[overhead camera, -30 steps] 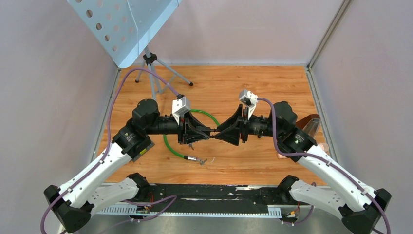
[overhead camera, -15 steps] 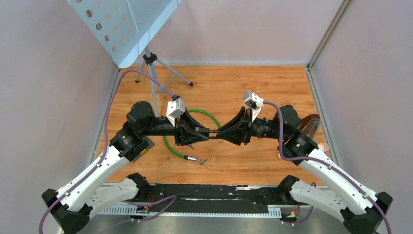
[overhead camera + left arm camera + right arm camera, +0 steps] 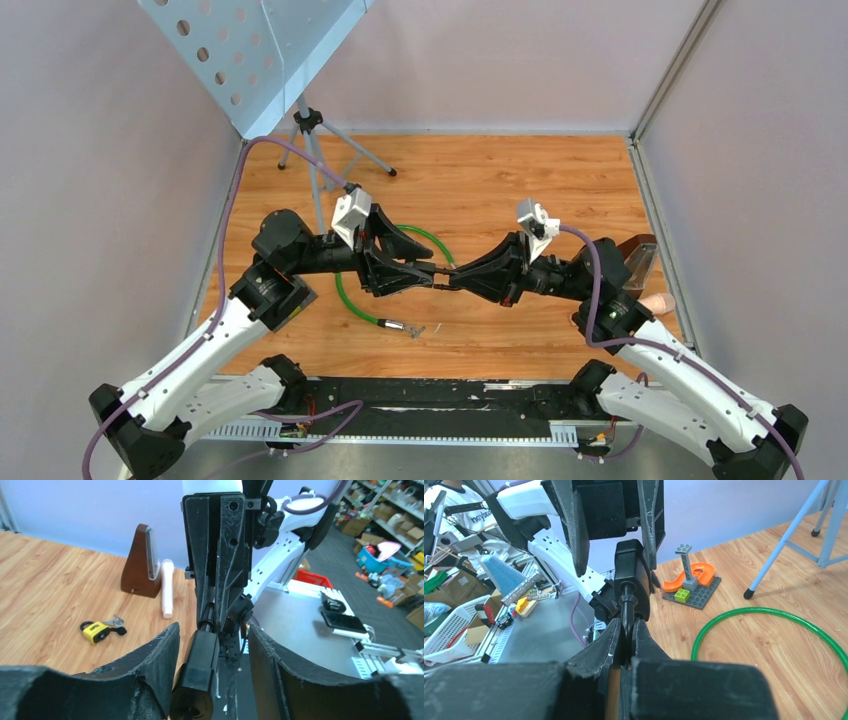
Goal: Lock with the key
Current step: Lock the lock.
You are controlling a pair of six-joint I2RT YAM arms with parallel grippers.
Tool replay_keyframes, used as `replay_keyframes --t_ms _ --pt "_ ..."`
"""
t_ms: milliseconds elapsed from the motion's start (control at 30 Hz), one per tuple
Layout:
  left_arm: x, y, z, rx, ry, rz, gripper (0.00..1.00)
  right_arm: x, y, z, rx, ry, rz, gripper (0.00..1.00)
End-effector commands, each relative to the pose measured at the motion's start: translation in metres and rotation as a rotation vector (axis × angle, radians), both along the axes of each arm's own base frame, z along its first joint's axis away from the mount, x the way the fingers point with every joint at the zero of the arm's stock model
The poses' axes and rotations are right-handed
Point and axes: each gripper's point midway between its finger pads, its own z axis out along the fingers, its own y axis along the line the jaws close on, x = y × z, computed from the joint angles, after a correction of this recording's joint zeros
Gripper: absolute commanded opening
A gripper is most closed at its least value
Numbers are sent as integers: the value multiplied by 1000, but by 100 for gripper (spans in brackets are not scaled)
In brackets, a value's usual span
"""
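Observation:
Above the middle of the table my two grippers meet tip to tip. A black lock body (image 3: 430, 271) (image 3: 200, 672) (image 3: 631, 575) sits between the fingers of my left gripper (image 3: 424, 272) (image 3: 214, 630). That gripper is open, with a clear gap on the body's right side. A thin dark key stem (image 3: 625, 607) sticks out of the lock body toward my right gripper (image 3: 453, 278) (image 3: 625, 628), which is shut on it. The green cable (image 3: 345, 297) (image 3: 774, 614) loops on the wood below, its metal end (image 3: 402, 325) lying free.
A tripod (image 3: 312, 135) with a blue perforated panel (image 3: 250, 50) stands at the back left. A brown metronome (image 3: 142, 562), a white tube (image 3: 166, 587) and a yellow padlock with keys (image 3: 97, 630) lie at the right. A toy brick plate with orange track (image 3: 691, 582) lies at the left.
My left jaws have spread away from the lock body while my right jaws closed onto the key stem. The left wrist has tilted upward and the right wrist has turned a little.

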Motion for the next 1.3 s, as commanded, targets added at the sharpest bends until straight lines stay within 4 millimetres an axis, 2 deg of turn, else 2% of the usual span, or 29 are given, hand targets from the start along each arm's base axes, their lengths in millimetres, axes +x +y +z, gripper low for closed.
replay_keyframes --t_ms 0,333,533,800,900,967,1000,1033,1067,1133,1233,1267 --pt "-1 -5 17 -83 25 -29 61 -8 -15 63 195 -146 -40 0" --pt "2 -10 3 -61 37 -49 72 -19 -18 71 205 -172 -2 0" --pt "-5 -11 0 -64 39 -96 65 -18 -20 78 221 -170 -19 0" --pt "-2 -12 -3 -64 51 -83 55 -13 -19 79 227 -138 -39 0" --pt "0 -13 -3 -65 55 -77 47 -12 -20 80 236 -131 -46 0" --pt "0 -13 -2 -69 55 -75 36 -10 -20 80 238 -123 -53 0" --pt "0 -13 -1 -70 54 -75 24 -9 -20 80 239 -118 -56 0" --pt "1 -13 -1 -72 54 -71 18 -9 -20 80 239 -114 -59 0" --pt "1 -13 -1 -73 55 -70 5 -8 -20 80 239 -113 -59 0" --pt "3 -13 1 -79 58 -60 0 -6 -19 77 230 -103 -66 0" --pt "5 -12 5 -91 72 -39 0 1 -17 69 192 -81 -93 0" --pt "6 -11 9 -99 71 -29 0 5 -17 64 171 -80 -111 4"
